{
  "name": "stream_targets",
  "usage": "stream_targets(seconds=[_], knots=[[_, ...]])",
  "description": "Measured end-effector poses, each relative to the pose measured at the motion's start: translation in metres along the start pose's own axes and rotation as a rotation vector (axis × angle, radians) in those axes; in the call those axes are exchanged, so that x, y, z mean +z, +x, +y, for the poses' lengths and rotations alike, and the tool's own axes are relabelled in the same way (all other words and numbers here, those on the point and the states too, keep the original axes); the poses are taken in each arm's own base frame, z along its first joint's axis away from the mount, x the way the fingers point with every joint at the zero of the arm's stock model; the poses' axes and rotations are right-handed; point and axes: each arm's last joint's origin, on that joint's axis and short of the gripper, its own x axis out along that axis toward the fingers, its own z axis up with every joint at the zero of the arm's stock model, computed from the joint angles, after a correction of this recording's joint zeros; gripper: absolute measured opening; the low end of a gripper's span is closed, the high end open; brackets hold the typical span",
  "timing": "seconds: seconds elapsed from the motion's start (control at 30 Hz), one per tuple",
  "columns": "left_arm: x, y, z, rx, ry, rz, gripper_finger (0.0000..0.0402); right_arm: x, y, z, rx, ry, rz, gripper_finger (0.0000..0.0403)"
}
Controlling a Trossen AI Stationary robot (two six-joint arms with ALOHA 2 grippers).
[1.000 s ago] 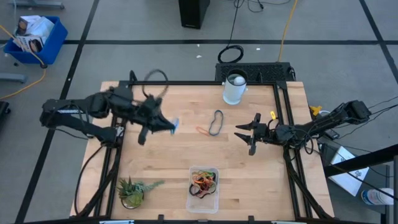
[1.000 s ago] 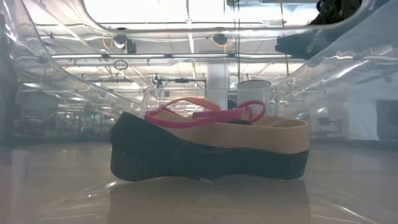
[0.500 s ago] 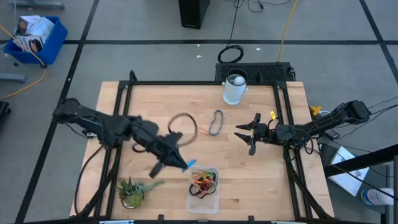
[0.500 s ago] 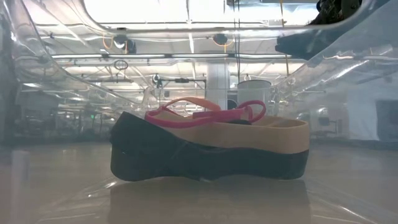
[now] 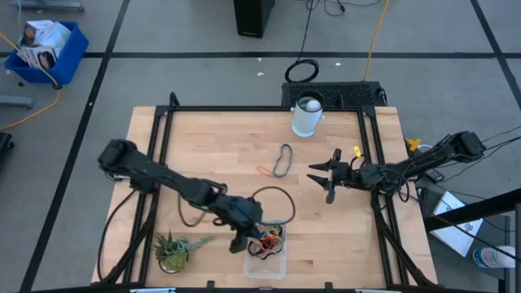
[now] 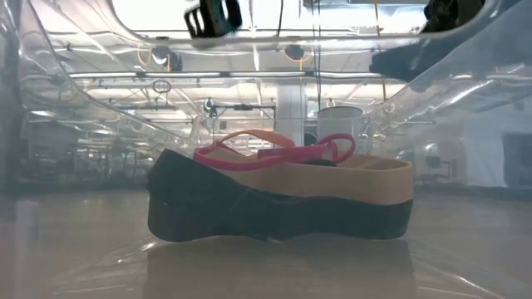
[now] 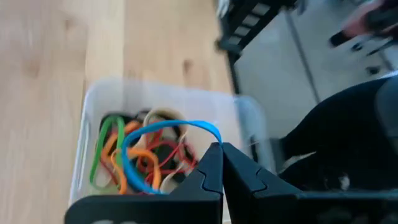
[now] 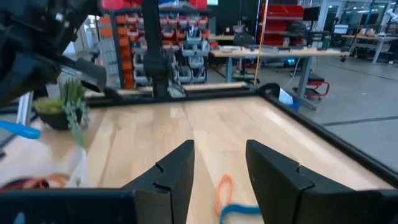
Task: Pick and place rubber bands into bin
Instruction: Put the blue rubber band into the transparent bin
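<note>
**Left gripper carrying a blue band over the bin**

Left gripper (image 5: pixel 248 236) is hovering at the bin's left rim, its fingers pinched together on a blue rubber band (image 7: pixel 163 147) that is hanging as a loose loop above the pile. Across the wooden table (image 5: pixel 212 142), the right gripper (image 5: pixel 320 177) is waiting near the right edge with its fingers spread and nothing between them.

Working down in size: the clear plastic bin (image 5: pixel 278 259) is sitting at the near edge of the table, already holding a tangle of orange, red, green and dark bands (image 5: pixel 267 236). A white cup (image 5: pixel 306 116) is standing at the far edge, and a small potted plant (image 5: pixel 172 249) sits at the near left. Two bands are lying on the bare wood between the arms: a dark loop (image 5: pixel 282 160) and, just beside it, a thin orange one (image 5: pixel 265 171).

These bands are likely light, soft and stretchy, prone to snagging; pinching a single strand seems best. No readable labels or writing are showing.
</note>
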Motion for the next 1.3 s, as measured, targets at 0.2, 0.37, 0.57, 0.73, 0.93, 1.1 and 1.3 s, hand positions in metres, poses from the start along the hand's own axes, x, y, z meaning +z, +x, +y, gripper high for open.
stream_targets(seconds=[0.2,0.37,0.57,0.73,0.93,1.1,1.3], knots=[[-0.019,0.038,0.014,0.050,-0.082,0.105,0.0002,-0.022,-0.006,-0.004,-0.006,0.078,0.061,0.0139],[-0.028,0.052,0.022,0.086,-0.103,0.141,0.0002,-0.037,-0.012,-0.008,-0.011,0.156,0.088,0.0139],[-0.032,0.060,0.028,0.156,-0.102,0.142,0.0008,-0.038,-0.014,-0.009,-0.004,0.177,0.045,0.0139],[-0.034,0.064,0.031,0.151,-0.114,0.154,0.0003,-0.037,-0.014,-0.009,-0.004,0.176,0.042,0.0139],[-0.031,0.061,0.030,0.146,-0.127,0.135,0.0031,-0.037,-0.014,-0.009,-0.004,0.175,0.043,0.0139],[-0.030,0.060,0.030,0.144,-0.126,0.135,0.0055,-0.037,-0.014,-0.009,-0.005,0.175,0.043,0.0139],[-0.030,0.060,0.030,0.140,-0.136,0.134,0.0113,-0.037,-0.014,-0.009,-0.005,0.175,0.042,0.0139]])
